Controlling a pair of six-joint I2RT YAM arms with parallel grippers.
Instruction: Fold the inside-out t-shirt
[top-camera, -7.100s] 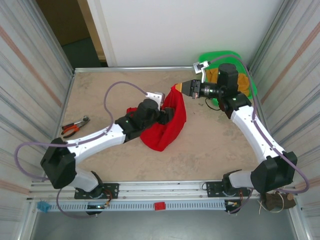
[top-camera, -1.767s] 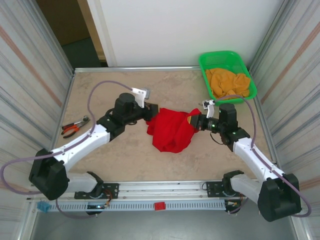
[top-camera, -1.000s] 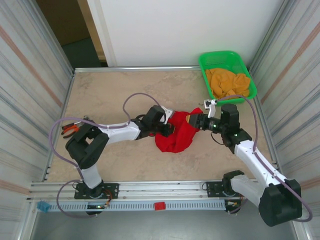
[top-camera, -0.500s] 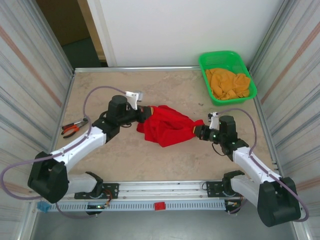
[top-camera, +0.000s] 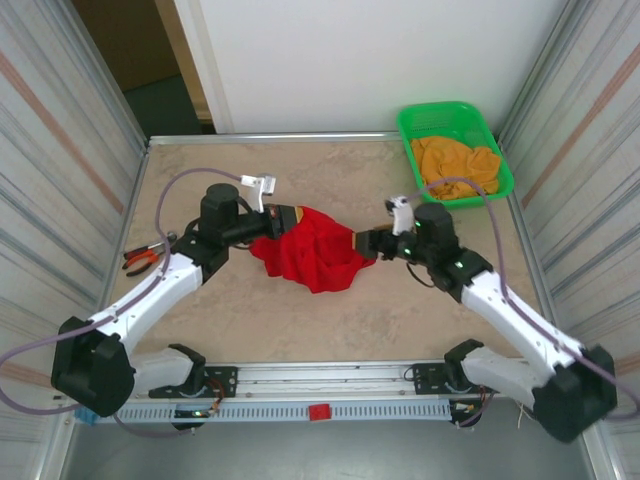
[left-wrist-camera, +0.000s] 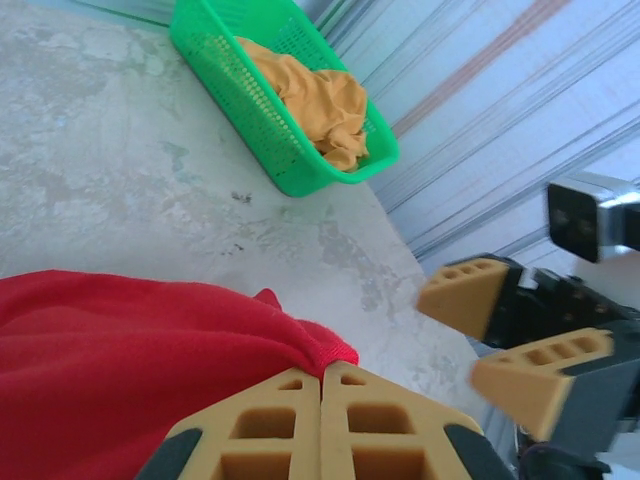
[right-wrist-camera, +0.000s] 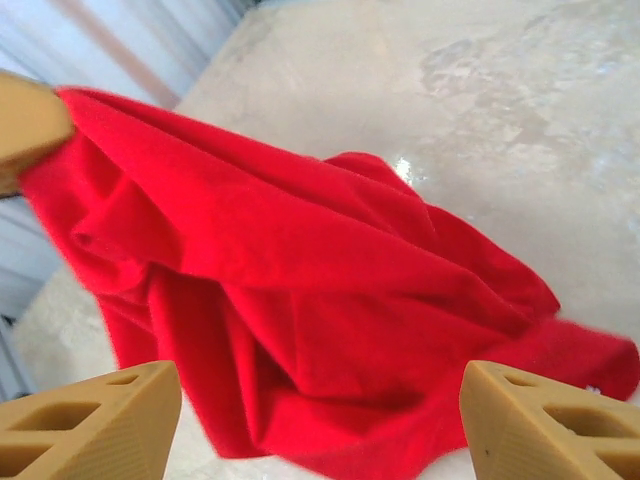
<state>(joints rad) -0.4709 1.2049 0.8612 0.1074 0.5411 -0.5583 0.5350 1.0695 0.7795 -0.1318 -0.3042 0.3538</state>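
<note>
Top external view: the bright red soft-fabric t-shirt (top-camera: 305, 255) sits bunched mid-way across the beige stone-patterned desk (top-camera: 200, 170), its long axis running left to right between the arms. The left claw (top-camera: 280, 218) is pinched closed on its left edge, arm stretched forward. The right claw (top-camera: 366, 243) gapes wide at the free right end, gripping nothing, arm raised and pointing left
</note>
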